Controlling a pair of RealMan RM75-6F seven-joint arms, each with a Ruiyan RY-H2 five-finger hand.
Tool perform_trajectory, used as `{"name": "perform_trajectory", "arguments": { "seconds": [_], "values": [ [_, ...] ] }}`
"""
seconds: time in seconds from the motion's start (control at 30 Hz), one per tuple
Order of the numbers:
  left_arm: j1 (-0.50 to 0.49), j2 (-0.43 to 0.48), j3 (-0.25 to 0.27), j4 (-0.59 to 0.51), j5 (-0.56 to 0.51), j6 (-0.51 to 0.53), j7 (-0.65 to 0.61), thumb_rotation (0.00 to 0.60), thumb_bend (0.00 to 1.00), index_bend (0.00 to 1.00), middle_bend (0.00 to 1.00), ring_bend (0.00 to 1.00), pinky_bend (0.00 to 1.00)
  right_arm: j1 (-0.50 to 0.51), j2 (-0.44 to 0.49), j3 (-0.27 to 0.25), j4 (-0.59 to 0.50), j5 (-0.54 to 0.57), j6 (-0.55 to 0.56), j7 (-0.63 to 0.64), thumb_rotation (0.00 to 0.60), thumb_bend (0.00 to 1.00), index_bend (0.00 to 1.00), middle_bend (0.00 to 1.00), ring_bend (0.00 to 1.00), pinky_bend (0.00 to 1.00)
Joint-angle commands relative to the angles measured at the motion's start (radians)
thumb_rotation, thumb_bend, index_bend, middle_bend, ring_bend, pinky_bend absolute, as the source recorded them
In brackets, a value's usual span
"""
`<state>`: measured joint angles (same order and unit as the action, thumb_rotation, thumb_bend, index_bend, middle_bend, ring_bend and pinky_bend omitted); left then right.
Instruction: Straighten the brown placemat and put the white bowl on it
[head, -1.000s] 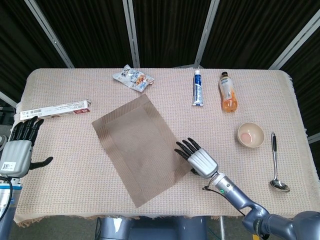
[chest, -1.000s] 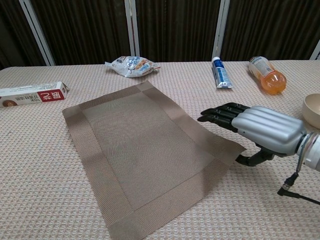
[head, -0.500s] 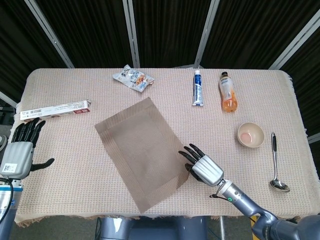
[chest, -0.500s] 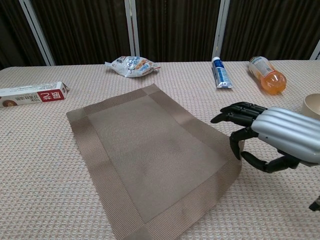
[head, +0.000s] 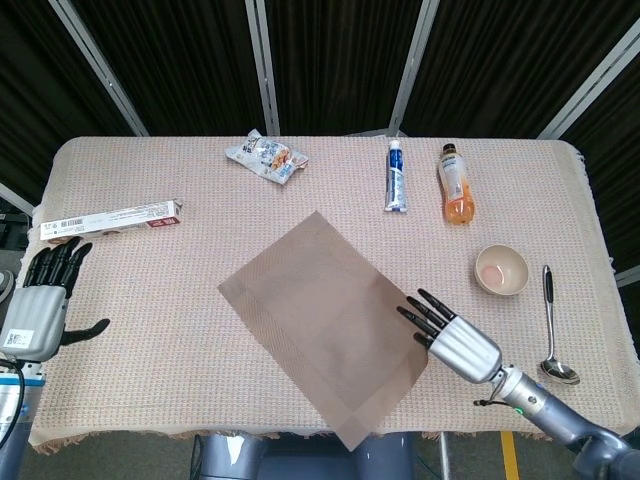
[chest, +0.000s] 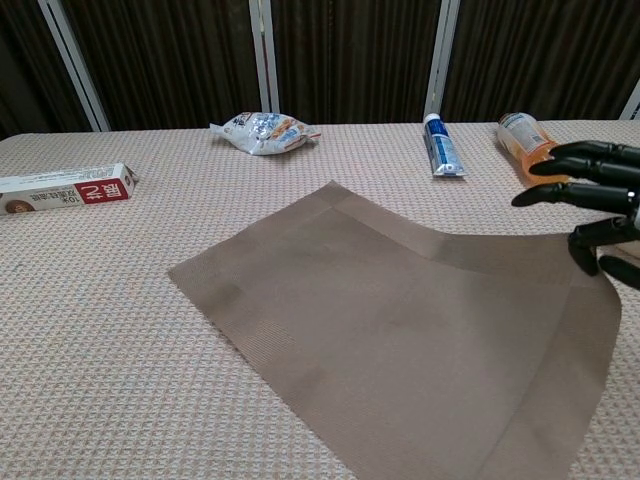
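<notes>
Left hand (head: 38, 300) at far left table edge, well left of the placemat, fingers apart & straight, holding nothing. One red-and-white box (head: 110, 217) lying flat up-left of mat, just above that hand. One snack packet (head: 266, 156) beyond mat's far corner, towards back edge. One brown placemat (head: 326, 324) mid-table, skewed like a diamond, near corner reaching front edge of table (head: 150, 300); in chest view right side looks raised off the cloth. One toothpaste tube (head: 396, 176) back-right of mat, lying lengthwise. One orange drink bottle (head: 455, 184) on its side just right of tube, orange liquid inside, black cap on. Right hand (head: 452, 335) at mat's right corner, fingers spread over the edge; chest view shows thumb under & fingers above mat edge, looks pinched on it but contact not clear. One white bowl (head: 501, 269) right of mat, apart from it, upright, pinkish patch at bottom inside, can't tell what. One spoon (head: 552, 330) just right of bowl, handle pointing away.
</notes>
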<state>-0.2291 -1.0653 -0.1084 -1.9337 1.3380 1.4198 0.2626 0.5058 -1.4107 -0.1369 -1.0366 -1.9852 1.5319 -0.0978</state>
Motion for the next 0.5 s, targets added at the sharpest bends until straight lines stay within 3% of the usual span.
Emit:
{"name": "perform_trajectory", "arguments": {
  "seconds": [0.03,0.2,0.43,0.5],
  "values": [
    [-0.004,-0.004,-0.002,0.005,-0.006,-0.008,0.003,0.600,0.00,0.00,0.00,0.00,0.00,0.055,0.025,0.041,0.043,-0.016,-0.006,-0.033,0.600,0.49,0.76,0.12,0.00,0.00],
    [-0.011,-0.009,-0.006,0.016,-0.023,-0.021,0.008,0.600,0.00,0.00,0.00,0.00,0.00,0.165,0.019,0.096,0.151,-0.016,-0.087,-0.045,0.600,0.48,0.76,0.14,0.00,0.00],
    [-0.015,-0.013,-0.014,0.034,-0.052,-0.034,0.007,0.600,0.00,0.00,0.00,0.00,0.00,0.271,-0.034,0.112,0.339,-0.025,-0.167,-0.035,0.600,0.46,0.76,0.13,0.00,0.00],
    [-0.016,-0.014,-0.015,0.038,-0.058,-0.037,0.007,0.600,0.00,0.00,0.00,0.00,0.00,0.287,-0.051,0.117,0.373,-0.022,-0.178,-0.037,0.600,0.43,0.69,0.13,0.00,0.00]
  ]
}}
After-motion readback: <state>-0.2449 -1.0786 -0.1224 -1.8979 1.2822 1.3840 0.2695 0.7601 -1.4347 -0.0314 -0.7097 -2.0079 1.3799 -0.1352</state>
